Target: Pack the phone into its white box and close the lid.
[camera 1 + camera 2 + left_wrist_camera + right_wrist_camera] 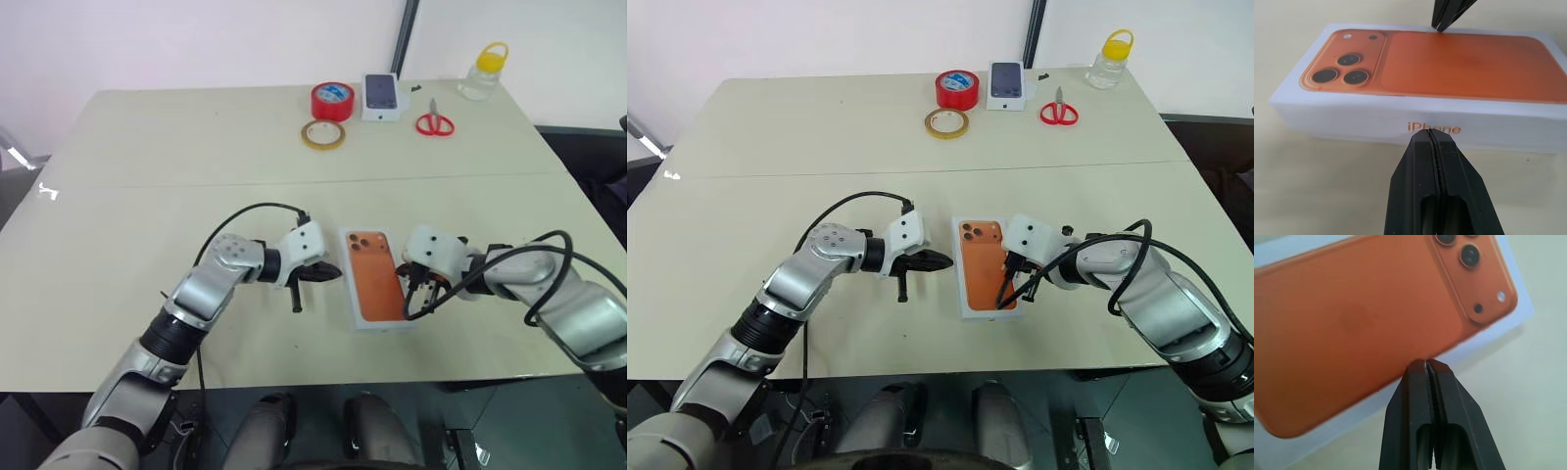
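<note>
Lid (376, 279), a white rectangular cardboard shell with an orange phone and three dark camera lenses printed on its top face, sits flat on the pale table (147, 196) near the front edge, between the two arms. It looks fully seated, so the white box and the phone are presumably underneath, hidden; I cannot confirm either from these views. Judged state: packing done or nearly done, with the lid being pressed or squared up.

Left gripper (331, 271), fingers pressed together on nothing, points sideways at the lid's long left side. In the left wrist view its tip is just in front of the side wall, touching or just short, can't say which. Likely bracing the box so it doesn't slide.

Right gripper (412, 281), fingers also together and empty, comes in angled down from the right. Its tip meets the top face near the right edge in the right wrist view, likely pushing the lid down.

Readable writing: "iPhone" in orange on the lid's side wall, left wrist view.

Far side of table, well apart: red tape roll (332, 100), tan tape ring (322, 134), small white box picturing a dark phone (381, 96), red-handled scissors (434, 120), clear jar with yellow lid (485, 70).
</note>
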